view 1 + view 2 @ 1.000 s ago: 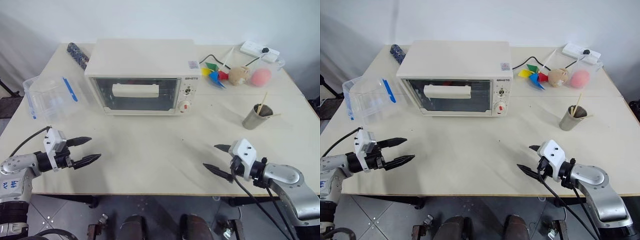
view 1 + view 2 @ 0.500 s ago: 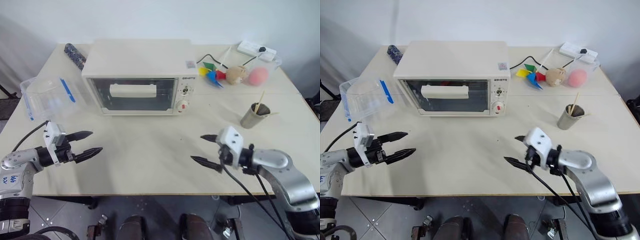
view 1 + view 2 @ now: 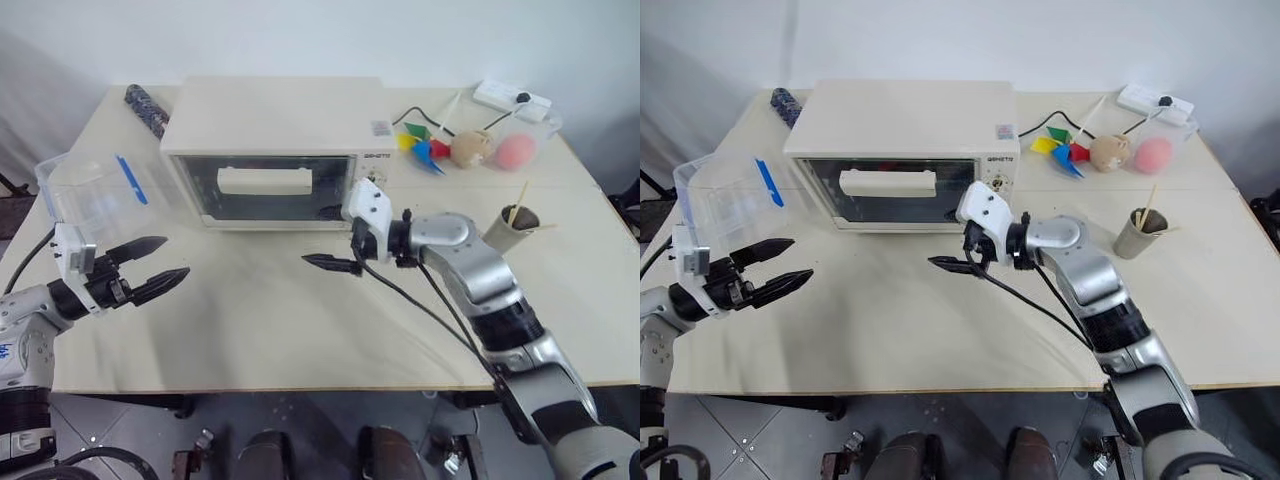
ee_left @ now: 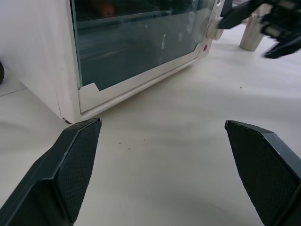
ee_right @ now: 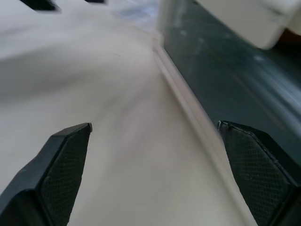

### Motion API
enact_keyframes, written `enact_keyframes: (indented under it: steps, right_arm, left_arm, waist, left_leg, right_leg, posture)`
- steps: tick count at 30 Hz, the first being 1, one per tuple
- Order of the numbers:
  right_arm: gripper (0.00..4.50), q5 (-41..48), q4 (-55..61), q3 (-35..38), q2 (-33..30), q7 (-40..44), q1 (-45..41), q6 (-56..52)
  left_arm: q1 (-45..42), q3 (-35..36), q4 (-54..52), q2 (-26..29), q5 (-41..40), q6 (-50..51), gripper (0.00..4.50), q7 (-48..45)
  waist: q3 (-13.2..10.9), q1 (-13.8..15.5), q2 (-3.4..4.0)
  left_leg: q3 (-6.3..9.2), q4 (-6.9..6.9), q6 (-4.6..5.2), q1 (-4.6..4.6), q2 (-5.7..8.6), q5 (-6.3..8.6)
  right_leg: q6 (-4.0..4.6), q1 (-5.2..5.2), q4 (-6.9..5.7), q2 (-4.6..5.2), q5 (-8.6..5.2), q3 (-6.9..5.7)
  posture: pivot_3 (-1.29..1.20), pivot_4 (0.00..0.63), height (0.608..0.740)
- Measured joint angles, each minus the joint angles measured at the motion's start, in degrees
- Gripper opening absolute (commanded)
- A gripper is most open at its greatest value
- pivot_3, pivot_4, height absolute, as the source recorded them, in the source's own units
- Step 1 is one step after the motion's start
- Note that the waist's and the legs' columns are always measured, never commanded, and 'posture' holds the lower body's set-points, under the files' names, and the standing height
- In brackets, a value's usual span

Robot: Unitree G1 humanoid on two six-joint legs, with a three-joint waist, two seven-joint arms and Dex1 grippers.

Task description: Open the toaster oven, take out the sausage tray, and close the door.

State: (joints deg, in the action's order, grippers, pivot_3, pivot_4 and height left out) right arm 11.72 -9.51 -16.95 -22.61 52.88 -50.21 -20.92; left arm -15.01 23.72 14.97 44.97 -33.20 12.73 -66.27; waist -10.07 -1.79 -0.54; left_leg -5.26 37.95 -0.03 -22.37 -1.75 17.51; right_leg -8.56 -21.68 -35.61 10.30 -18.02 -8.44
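The cream-white toaster oven stands at the back middle of the table, its glass door shut, with the bar handle across it. The sausage tray is hidden behind the dark glass. My right gripper is open just in front of the door's right lower part, pointing left along the glass and touching nothing. In the right wrist view the door runs close beside that gripper. My left gripper hovers open and empty at the left, pointing toward the oven's left corner.
A clear plastic container with a blue latch stands left of the oven. A metal cup with sticks is to the right. Toys and a power strip lie at the back right, a dark roll at the back left.
My right arm has swung up and to the left, from the table's front right to just in front of the oven door. The left gripper has risen a little. Both stay open.
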Motion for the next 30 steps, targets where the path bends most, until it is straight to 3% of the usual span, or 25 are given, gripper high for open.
enact_keyframes:
  steps: [5,9,19,22,30]
  right_arm:
    - [4.5,-2.14,-9.15,0.02,2.52,2.09,-7.07,6.57]
    - [4.5,-2.02,-11.12,0.31,3.82,4.07,-7.91,9.25]
    - [4.5,1.13,1.99,-0.07,1.77,12.87,-3.37,3.34]
    - [4.5,1.11,5.38,-0.87,1.4,13.54,-0.63,2.2]
    - [4.5,0.2,8.51,-1.7,1.72,12.05,2.37,1.49]
  left_arm:
    - [1.09,1.08,-1.51,0.07,-0.73,0.5,4.48,0.01]
    - [2.16,1.28,-2.54,0.07,-1.17,1.13,4.48,0.09]
    - [-1.23,3.33,-0.17,3.52,-1.81,2.8,4.48,0.27]
    - [-4.34,3.68,3.97,6.0,-1.54,2.12,3.91,-0.1]
    - [-12.56,5.16,16.88,11.85,-1.94,0.98,1.49,-9.94]
  waist:
    - [-0.01,-0.67,0.01]
    - [-0.01,-1.21,0.01]
    - [-0.05,-1.23,-0.02]
    - [-0.06,-1.4,-0.03]
    - [-0.1,-1.32,-0.2]
  left_leg:
    - [-0.01,-0.04,-0.03,0.01,-0.02,0.01]
    - [0.0,-0.04,-0.03,0.0,-0.02,0.01]
    - [0.01,-0.07,-0.06,0.0,-0.03,0.03]
    - [-0.05,-0.1,-0.08,0.01,-0.03,0.04]
    - [-0.14,-0.1,-0.08,-0.04,-0.04,0.04]
  right_leg:
    - [0.0,-0.05,-0.05,-0.01,0.0,-0.01]
    - [0.0,-0.05,-0.05,-0.01,0.0,-0.01]
    - [0.0,-0.08,-0.04,-0.02,0.0,-0.01]
    - [0.0,-0.12,-0.05,-0.02,0.0,-0.02]
    - [0.0,-0.28,-0.15,-0.02,0.0,-0.02]
  posture:
    - [0.0,0.15,0.74]
    - [0.0,0.15,0.74]
    - [0.0,0.15,0.74]
    - [0.0,0.15,0.74]
    - [0.0,0.15,0.74]
